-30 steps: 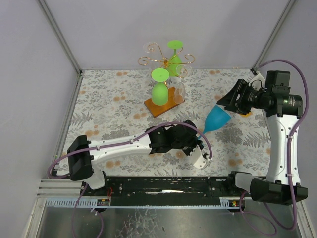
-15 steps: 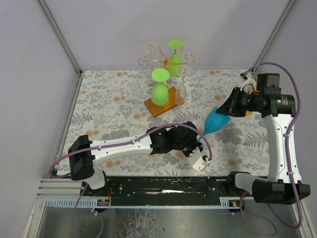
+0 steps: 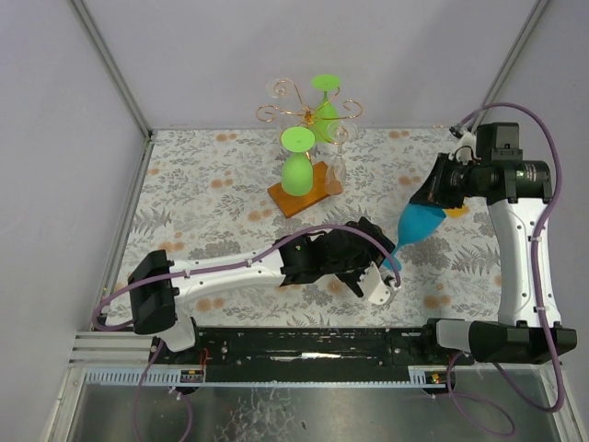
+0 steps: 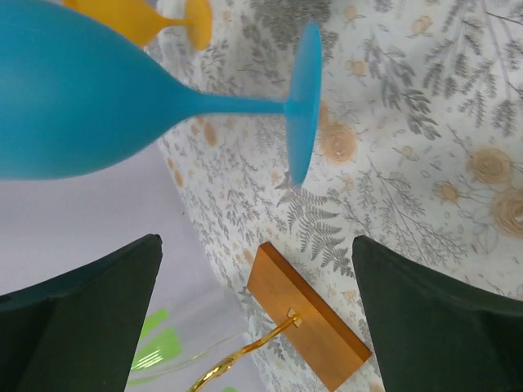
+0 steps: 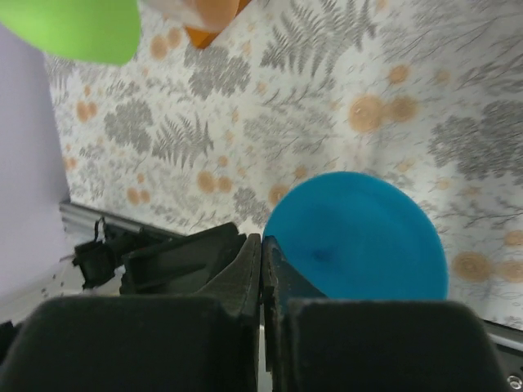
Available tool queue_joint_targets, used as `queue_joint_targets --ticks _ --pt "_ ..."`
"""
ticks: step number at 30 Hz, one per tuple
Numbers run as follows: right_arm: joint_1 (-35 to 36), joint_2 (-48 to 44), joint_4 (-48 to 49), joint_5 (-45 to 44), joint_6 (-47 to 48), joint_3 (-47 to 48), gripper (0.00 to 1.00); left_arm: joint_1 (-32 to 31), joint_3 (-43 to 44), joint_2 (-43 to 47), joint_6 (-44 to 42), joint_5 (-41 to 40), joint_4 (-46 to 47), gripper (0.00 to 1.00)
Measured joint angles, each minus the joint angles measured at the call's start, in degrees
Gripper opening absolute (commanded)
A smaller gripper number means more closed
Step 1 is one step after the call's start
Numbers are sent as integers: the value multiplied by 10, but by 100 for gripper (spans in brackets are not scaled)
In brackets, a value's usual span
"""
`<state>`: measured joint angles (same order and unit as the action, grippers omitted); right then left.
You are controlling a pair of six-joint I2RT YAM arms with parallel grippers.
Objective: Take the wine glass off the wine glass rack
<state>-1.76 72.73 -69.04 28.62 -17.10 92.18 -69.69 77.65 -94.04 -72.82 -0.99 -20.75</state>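
Wine glass (image 3: 419,224): blue, off the rack, held above the table at centre-right, well apart from the rack. It is tilted, w/ bowl toward the R gripper and stem and foot toward the L gripper.

1. L arm: lies low across the table (image 3: 212,212) from near-left corner to centre.
2. Rack (image 3: 308,112): gold wire, far centre, on orange base (image 3: 296,198). Two green glasses hang on it upside down, one at front (image 3: 296,170), one at back (image 3: 324,115). A clear glass (image 3: 335,175) hangs at the R side of the base.
3. L gripper (image 3: 386,264): jaws spread wide. In the L wrist view both fingers (image 4: 90,318) stand far apart at the lower corners. The blue foot sits beyond them, not touching either finger. Nothing is held.
4. Wine glass in the L wrist view (image 4: 82,106): stem runs approx. level, bowl at left, foot at right, table pattern behind it.
5. R gripper (image 3: 434,193): at the bowl's rim end. In the R wrist view the fingers (image 5: 204,278) are pressed together w/ only a thin seam, and the round blue bowl (image 5: 359,237) starts at that seam. Fingers pinch the bowl wall at the rim.
6. Orange glass (image 3: 455,212): just beyond the blue bowl, mostly hidden. Whether it stands or lies: cannot tell.
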Motion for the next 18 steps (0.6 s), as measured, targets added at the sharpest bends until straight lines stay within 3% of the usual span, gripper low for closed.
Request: queue_joint_targets --ticks 12,18 --pt "2 92 67 -172 0 75 0 15 12 -3 63 -47 45 100" --pt "2 155 169 -235 9 66 0 41 170 -33 203 -32 -1 100"
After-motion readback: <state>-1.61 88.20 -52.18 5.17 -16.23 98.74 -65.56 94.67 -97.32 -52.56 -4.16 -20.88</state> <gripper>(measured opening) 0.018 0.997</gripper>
